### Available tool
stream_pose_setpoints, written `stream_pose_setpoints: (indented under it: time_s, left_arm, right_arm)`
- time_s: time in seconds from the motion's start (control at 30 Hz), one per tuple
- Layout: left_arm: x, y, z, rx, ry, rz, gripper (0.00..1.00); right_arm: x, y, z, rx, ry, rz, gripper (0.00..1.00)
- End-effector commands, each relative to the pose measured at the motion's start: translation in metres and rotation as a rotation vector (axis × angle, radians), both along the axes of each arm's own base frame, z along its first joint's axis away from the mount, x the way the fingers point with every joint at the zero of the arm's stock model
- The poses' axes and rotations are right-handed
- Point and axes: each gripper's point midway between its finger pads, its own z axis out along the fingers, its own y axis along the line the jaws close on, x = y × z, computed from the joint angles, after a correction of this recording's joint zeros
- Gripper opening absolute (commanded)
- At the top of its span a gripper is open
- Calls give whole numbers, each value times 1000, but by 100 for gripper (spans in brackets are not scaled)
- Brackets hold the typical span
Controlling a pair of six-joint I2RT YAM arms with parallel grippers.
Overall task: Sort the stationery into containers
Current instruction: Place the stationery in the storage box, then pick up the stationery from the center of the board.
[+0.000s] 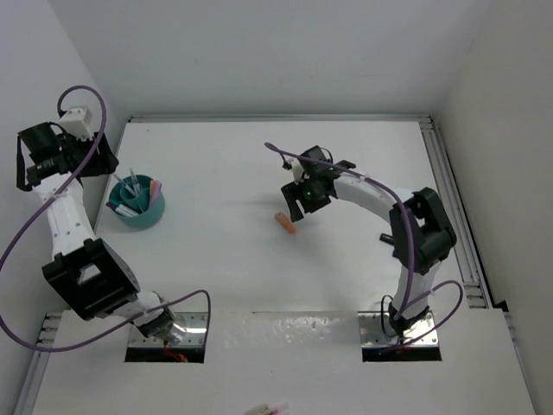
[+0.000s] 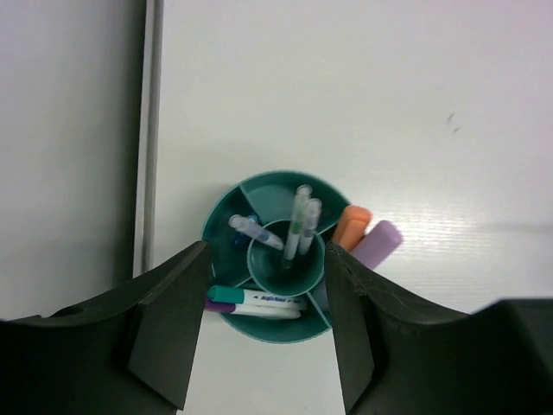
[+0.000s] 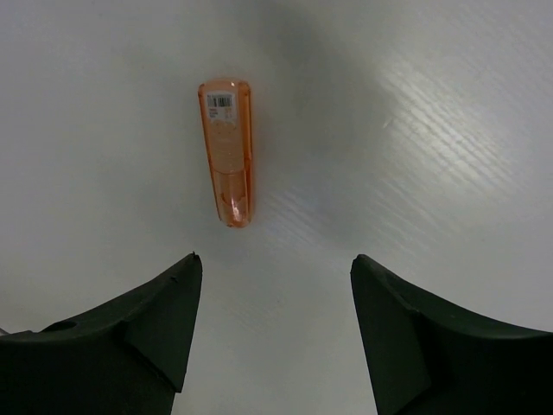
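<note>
The right end effector [image 3: 275, 270], fingers spread and empty, hovers just short of the stubby translucent orange plastic highlighter [image 3: 226, 151], which lies flat on the white bench [image 3: 432, 130], well apart from the round teal-green plastic cup [image 2: 275, 175]. It should advance until the jaws straddle the barrel's narrow width, then descend and close mid-length. Open bench surrounds the highlighter. The left end effector [image 2: 268, 252], also spread, hangs over the cup beside the bench's left edge, likely crowding the drop-off.

The top camera looks down from high up. The left wrist camera sits close above the cup [image 2: 275, 192]. The right wrist camera sits close above the orange highlighter [image 3: 227, 151]. The top view shows both.
</note>
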Motion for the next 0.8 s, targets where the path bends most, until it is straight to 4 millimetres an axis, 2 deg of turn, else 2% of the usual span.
stream_pose_setpoints:
  time_s: [0.0, 0.07, 0.2, 0.53, 0.6, 0.67, 0.7, 0.77]
  left_arm:
    - [4, -30, 53, 56, -143, -105, 61]
    - [0, -39, 62, 65, -166, -124, 61]
    - [-4, -53, 66, 71, -190, -156, 61]
    - [-16, -85, 77, 136, -253, -266, 62]
    - [-18, -92, 79, 148, -259, -290, 62]
    - [-18, -96, 81, 163, -265, -307, 62]
    - [-19, -98, 82, 169, -267, -312, 62]
    - [-20, -101, 83, 184, -275, -331, 62]
  right_arm:
    - [3, 10, -8, -21, 33, -5, 69]
    - [4, 13, -12, -24, 37, 2, 69]
    - [7, 19, -30, -53, 63, 3, 69]
    - [32, 57, -48, -76, 56, 19, 66]
    - [37, 59, -54, -92, 50, 16, 61]
    - [35, 58, -61, -112, 64, 19, 55]
    - [35, 58, -63, -119, 68, 21, 49]
    - [33, 56, -66, -131, 79, 22, 46]
